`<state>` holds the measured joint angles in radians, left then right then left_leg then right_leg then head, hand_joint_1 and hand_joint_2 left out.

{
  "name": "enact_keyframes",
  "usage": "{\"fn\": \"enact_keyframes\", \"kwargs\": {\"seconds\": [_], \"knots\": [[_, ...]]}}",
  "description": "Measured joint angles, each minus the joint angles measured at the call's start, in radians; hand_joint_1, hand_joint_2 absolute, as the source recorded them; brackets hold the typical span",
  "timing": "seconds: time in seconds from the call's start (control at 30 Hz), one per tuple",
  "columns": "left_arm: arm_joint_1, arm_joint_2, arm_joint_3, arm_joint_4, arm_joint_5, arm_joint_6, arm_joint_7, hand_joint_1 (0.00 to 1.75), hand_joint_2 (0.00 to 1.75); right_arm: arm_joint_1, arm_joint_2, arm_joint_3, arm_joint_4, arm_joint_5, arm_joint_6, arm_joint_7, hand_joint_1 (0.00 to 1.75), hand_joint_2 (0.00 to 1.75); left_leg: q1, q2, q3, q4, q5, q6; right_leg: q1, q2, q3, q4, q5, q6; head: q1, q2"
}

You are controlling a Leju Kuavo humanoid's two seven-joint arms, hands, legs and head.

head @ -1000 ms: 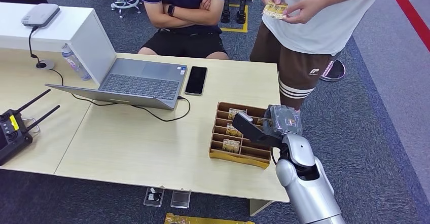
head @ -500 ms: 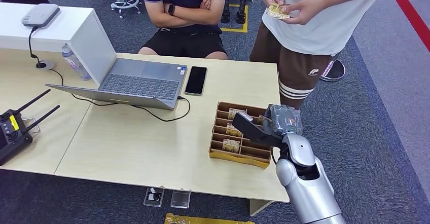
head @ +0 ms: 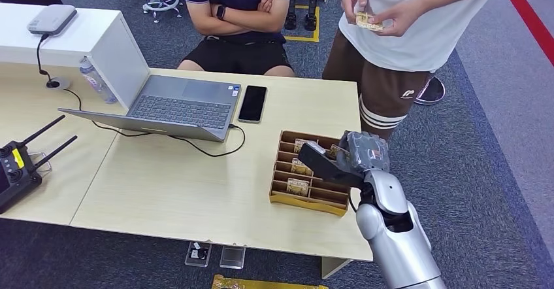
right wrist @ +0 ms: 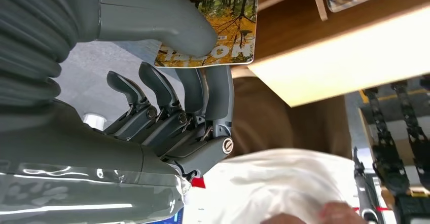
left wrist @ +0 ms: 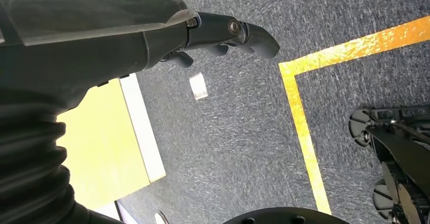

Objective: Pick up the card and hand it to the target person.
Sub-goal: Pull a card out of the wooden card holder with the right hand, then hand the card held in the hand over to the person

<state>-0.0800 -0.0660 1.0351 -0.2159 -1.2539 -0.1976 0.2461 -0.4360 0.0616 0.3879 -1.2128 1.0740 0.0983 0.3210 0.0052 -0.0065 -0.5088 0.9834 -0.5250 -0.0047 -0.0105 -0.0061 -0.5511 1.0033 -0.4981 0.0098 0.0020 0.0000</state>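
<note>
**Card pinched at the box's edge, handover yet to come**

Card (right wrist: 218,29) with an autumn-forest print sits between the thumb and the dark fingers (right wrist: 213,89) of the robot's right hand (head: 346,158), seen close in the right wrist view; the hand hovers over the 3 o'clock end of the brown divided box (head: 287,201) on the tabletop (head: 176,191). Other cards (head: 298,186) stand in the box's slots. The grip looks shallow, the thumb pressing only one corner region of the card, so the lift probably calls for a straight, slow rise clear of the dividers before any swing. The standing person (head: 405,34) at 1 o'clock, in a white shirt, already holds a small card-like item in both hands; a seated person (head: 238,14) with folded arms waits at 12 o'clock. Which of them is the target cannot be told. The reach should likely stay high enough to pass the box wall, then present the card's free edge outward so a hand can take it. The left hand (left wrist: 152,36) hangs over the carpet, its fingers loosely extended and holding nothing. A laptop (head: 176,106) and phone (head: 253,103) lie at 11 o'clock, well apart from the path.
</note>
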Motion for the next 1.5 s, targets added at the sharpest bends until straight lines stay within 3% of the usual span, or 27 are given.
{"fn": "enact_keyframes", "kwargs": {"seconds": [0.33, 0.67, 1.03, 1.5], "knots": [[0.002, -0.002, 0.031, 0.0, 0.05, 0.085, -0.007, 0.0, 1.75, 0.022, -0.017, -0.012, -0.183, -0.019, -0.026, -0.022, 1.59, 1.75, 0.0, 0.0, 0.0, 0.0, 0.0, 0.0, 0.0, 0.0, 0.0, 0.0, 0.0, 0.0, 0.0, 0.0], [0.0, -0.015, 0.089, 0.0, 0.091, 0.141, -0.006, 0.0, 1.75, 0.035, -0.024, -0.019, -0.329, 0.004, -0.154, -0.149, 1.59, 1.75, 0.0, 0.0, 0.0, 0.0, 0.0, 0.0, 0.0, 0.0, 0.0, 0.0, 0.0, 0.0, 0.0, 0.0], [-0.004, -0.021, 0.094, 0.0, 0.081, 0.145, -0.01, 0.0, 1.75, -0.003, 0.015, -0.019, -0.272, 0.031, -0.359, -0.315, 1.59, 1.75, 0.0, 0.0, -0.001, 0.0, 0.0, 0.0, 0.0, 0.0, 0.0, 0.0, 0.0, 0.0, 0.0, 0.0], [-0.009, -0.024, 0.137, 0.0, 0.136, 0.118, -0.006, 0.0, 1.75, -0.053, 0.074, -0.019, -0.112, 0.003, -0.362, -0.352, 1.59, 1.75, 0.0, 0.0, -0.001, 0.0, 0.0, 0.0, 0.0, 0.0, 0.0, 0.0, 0.0, 0.0, 0.0, 0.0]]}}
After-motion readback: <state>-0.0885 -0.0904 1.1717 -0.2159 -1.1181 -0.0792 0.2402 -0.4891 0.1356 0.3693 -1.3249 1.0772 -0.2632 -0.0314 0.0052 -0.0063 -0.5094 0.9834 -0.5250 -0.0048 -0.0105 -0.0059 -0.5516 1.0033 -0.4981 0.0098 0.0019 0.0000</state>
